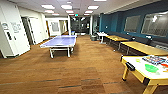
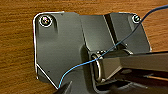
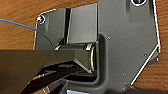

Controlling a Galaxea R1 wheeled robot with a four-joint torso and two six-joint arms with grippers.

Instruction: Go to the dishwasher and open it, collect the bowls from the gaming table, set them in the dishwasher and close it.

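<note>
The gaming table (image 1: 140, 65), white-topped on yellow legs, stands at the lower right of the head view, partly cut by the picture's edge. On it lie a colourful game box (image 1: 153, 59), a bright green round item (image 1: 151, 68) and small red and orange pieces (image 1: 165, 65). I cannot tell whether any of these is a bowl. The dishwasher is out of view. In both wrist views my arms' dark plates hang over the brown wood-look floor (image 2: 17, 50), with nothing of the task near them.
A blue table-tennis table (image 1: 60, 42) stands left of centre. Yellow tables (image 1: 145, 48) line the blue right wall with windows. A white wall and doors (image 1: 15, 32) run along the left. Brown floor (image 1: 82, 67) stretches to a far glass entrance (image 1: 80, 25).
</note>
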